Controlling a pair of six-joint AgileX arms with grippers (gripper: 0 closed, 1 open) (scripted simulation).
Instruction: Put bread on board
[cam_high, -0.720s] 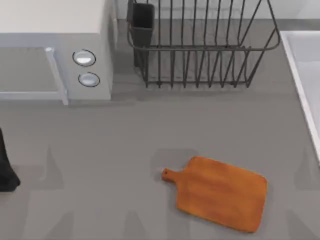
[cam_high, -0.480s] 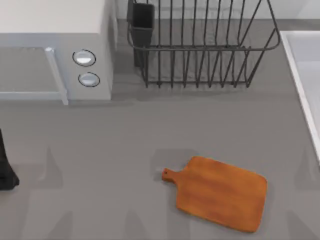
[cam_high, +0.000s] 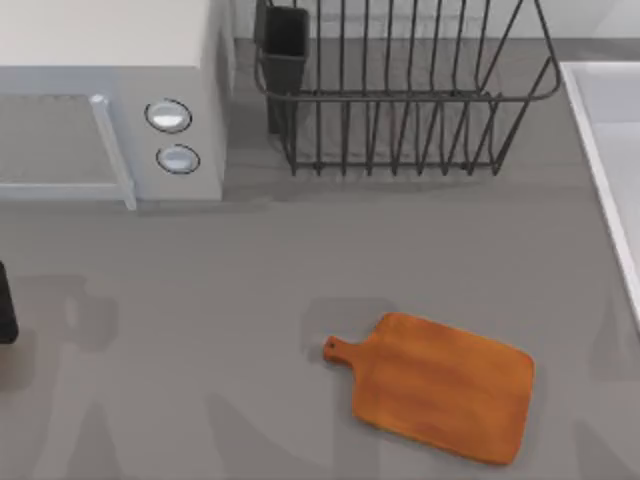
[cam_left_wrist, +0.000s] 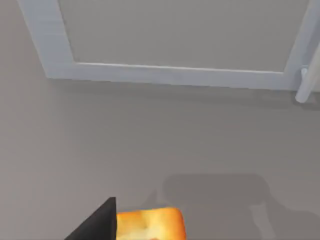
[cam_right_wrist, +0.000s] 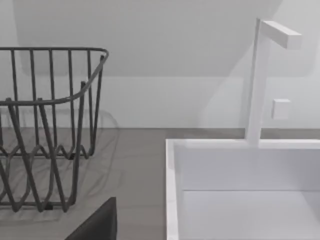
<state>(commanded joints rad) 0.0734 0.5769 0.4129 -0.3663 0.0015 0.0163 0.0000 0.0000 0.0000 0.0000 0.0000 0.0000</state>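
Top view: grey countertop (cam_high: 300, 260). Board (cam_high: 440, 385) lies flat, bare, right of centre, stubby handle pointing left. White microwave (cam_high: 110, 100) far left, black wire dish rack (cam_high: 400, 90) behind, white sink (cam_high: 610, 170) at right edge. Left arm (cam_high: 5, 315) is a dark shape at the left edge.

Left wrist view: bread (cam_left_wrist: 150, 225) touching 1 dark finger (cam_left_wrist: 97, 222) of the left gripper, above the countertop near the microwave door; cannot tell the grip.

Right wrist view: right gripper finger (cam_right_wrist: 97, 222), rack, sink, white faucet (cam_right_wrist: 260, 80), pale wall; opening cannot tell.

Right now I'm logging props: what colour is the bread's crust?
Golden-yellow shading to orange; the bread shows best in the left wrist view.
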